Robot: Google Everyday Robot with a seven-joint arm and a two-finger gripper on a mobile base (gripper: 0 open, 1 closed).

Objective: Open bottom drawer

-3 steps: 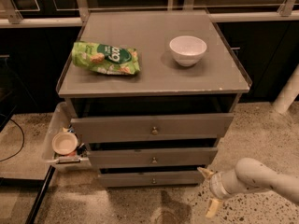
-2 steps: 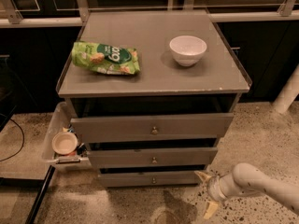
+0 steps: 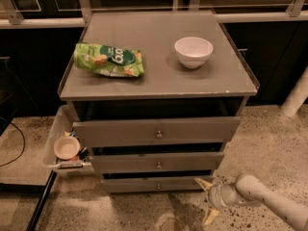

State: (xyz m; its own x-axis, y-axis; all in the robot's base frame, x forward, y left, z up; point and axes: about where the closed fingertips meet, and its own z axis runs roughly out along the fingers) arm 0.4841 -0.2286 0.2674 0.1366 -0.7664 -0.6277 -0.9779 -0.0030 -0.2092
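Camera view: the gripper is seen low in the right of the frame, its fingers spread apart with nothing held. The bottom drawer is found just left of it, its front running left to right and its knob further left.

I'm looking down at a grey three-drawer cabinet. My gripper is hanging low at the lower right, just beside the right end of the bottom drawer. Its two yellowish fingers are spreading apart, and the upper tip is nearing the drawer's corner; I'm not seeing contact. The drawer's knob is sitting well left of the gripper. On top, a green snack bag and a white bowl are lying apart.
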